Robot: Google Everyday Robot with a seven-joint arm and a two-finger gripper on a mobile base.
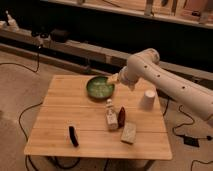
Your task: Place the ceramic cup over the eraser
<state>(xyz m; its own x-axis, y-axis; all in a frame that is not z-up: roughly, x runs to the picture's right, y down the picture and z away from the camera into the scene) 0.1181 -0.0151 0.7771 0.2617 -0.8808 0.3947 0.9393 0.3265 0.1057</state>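
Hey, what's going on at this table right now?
A one-armed robot reaches in from the right, with its gripper at the far right rim of the green bowl. The ceramic cup stands alone near the table's right edge. The eraser lies at the front left, not yet covered.

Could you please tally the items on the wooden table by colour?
White: 2, ceramic cup, bottle-like figure
Green: 1, bowl
Black: 1, eraser
Red-brown: 1, object
Pale: 1, block
Total: 6
The gripper, by the bowl's right rim, is not counted.
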